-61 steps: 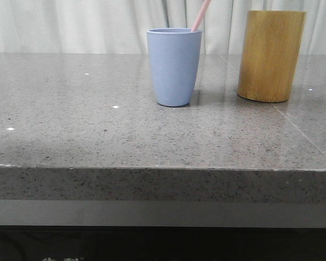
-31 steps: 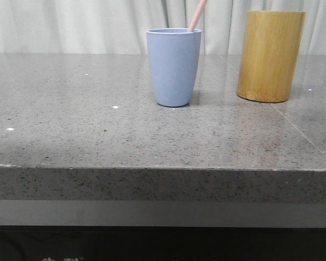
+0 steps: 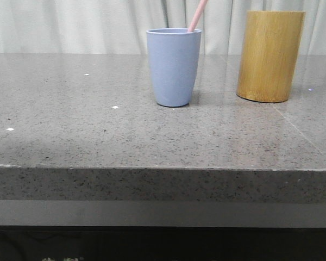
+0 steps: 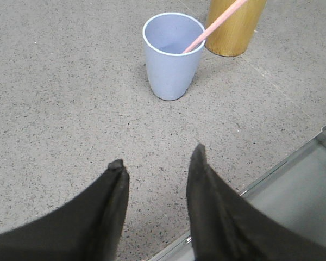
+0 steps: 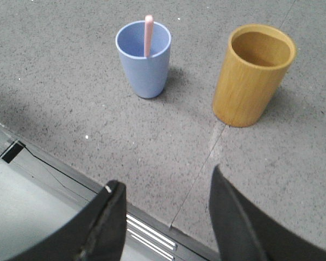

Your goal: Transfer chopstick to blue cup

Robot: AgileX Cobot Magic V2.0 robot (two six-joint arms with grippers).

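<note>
No readable writing showed on either container; a few pale marks at the bottom edge of the front view were too cropped to read. There was one blue cup, one bamboo holder and one chopstick.

In the front view, the grey speckled desk [image 3: 70, 119] stretched bare on the left. Near the middle stood the blue cup [image 3: 174, 66], upright, with the pink chopstick [image 3: 198, 15] rising out of it, leaning to the right against the cup's right rim and running off the top of the picture. To the right, apart from the cup, stood the taller bamboo holder [image 3: 270, 56], also upright. White curtains [image 3: 70, 24] hung behind the desk.

The left wrist view showed the left end effector [image 4: 157, 163] held above the desk's near edge, its two dark fingers spread apart with nothing between them. Beyond it sat the blue cup [image 4: 171, 60] with the chopstick [image 4: 214, 24] resting inside and slanting across the front of the bamboo holder [image 4: 233, 32].

The right wrist view showed the right end effector [image 5: 165, 187] likewise spread wide and gripping nothing, over the desk edge. The blue cup [image 5: 145, 62] held the chopstick [image 5: 148, 33]; the bamboo holder [image 5: 252, 76] beside it showed a bare brown interior.
</note>
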